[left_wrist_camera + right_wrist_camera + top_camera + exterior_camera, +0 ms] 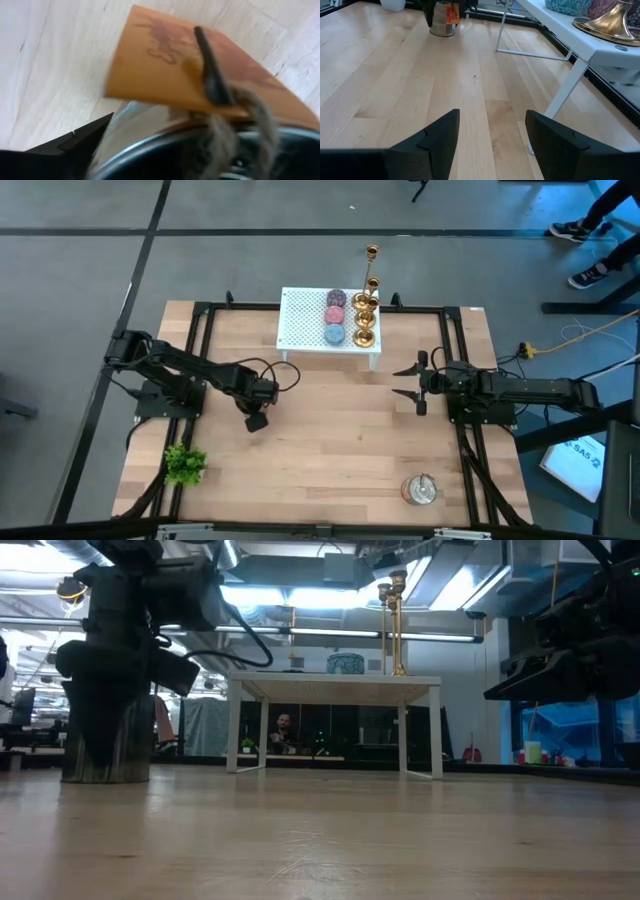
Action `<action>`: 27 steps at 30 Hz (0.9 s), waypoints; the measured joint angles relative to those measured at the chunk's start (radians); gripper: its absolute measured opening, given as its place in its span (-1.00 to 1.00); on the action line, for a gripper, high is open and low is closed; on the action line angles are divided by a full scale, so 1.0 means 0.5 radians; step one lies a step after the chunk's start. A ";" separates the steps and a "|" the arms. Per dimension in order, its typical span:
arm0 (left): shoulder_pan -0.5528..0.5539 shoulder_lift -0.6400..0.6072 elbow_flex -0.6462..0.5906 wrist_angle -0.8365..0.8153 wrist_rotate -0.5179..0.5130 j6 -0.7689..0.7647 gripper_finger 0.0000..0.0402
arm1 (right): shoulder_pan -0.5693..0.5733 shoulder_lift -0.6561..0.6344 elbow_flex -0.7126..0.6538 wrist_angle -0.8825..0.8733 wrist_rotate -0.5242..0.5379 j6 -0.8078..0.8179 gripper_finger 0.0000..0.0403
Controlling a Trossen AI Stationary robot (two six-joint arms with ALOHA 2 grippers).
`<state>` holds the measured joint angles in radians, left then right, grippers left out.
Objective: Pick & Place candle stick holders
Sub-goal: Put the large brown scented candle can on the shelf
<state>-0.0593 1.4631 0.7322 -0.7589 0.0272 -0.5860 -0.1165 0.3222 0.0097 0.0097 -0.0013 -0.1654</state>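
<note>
The candle stick holders [365, 315] stand in a cluster on the far right end of the white rack [300, 330], beside three coloured discs [335, 315]. None picked yet, by the look of it. Best approach imo: right gripper [407, 381] goes in level, takes one thin stem w/o knocking its neighbours. That gripper hangs just off the rack's front corner, fingers [555, 137] part open, nothing between them. Left gripper [255, 420] is mid-table, about to pinch a small metal tin [442, 22] w/ an orange tag [200, 75].

Shiny gold candlestick holders [365, 315] beside pink, purple and blue discs [335, 315] on white perforated stand [300, 320]; pale wood table [330, 440].
</note>
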 joint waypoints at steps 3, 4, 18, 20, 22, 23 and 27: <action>-0.001 0.002 0.009 0.002 -0.020 -0.013 0.82 | 0.001 -0.001 0.000 0.000 0.000 0.000 0.15; -0.001 0.003 0.013 0.004 -0.042 -0.016 0.77 | 0.000 -0.001 0.000 0.000 0.000 -0.001 0.15; 0.048 0.011 0.131 -0.074 -0.131 -0.027 0.76 | 0.000 -0.001 0.000 0.000 0.000 0.000 0.15; 0.047 0.010 0.167 -0.103 -0.126 -0.026 0.76 | 0.001 -0.001 0.000 0.000 0.000 0.000 0.15; 0.041 0.009 0.204 -0.156 -0.126 -0.022 0.76 | 0.001 0.000 0.000 0.001 0.000 0.000 0.15; 0.037 0.009 0.223 -0.178 -0.126 -0.022 0.76 | 0.001 -0.001 0.000 0.000 0.000 -0.001 0.15; 0.004 0.008 0.293 -0.212 -0.126 0.011 0.76 | 0.001 -0.001 0.000 0.000 0.000 0.000 0.15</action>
<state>-0.0575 1.4670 0.8789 -0.8649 -0.0360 -0.5806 -0.1162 0.3219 0.0097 0.0097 -0.0013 -0.1656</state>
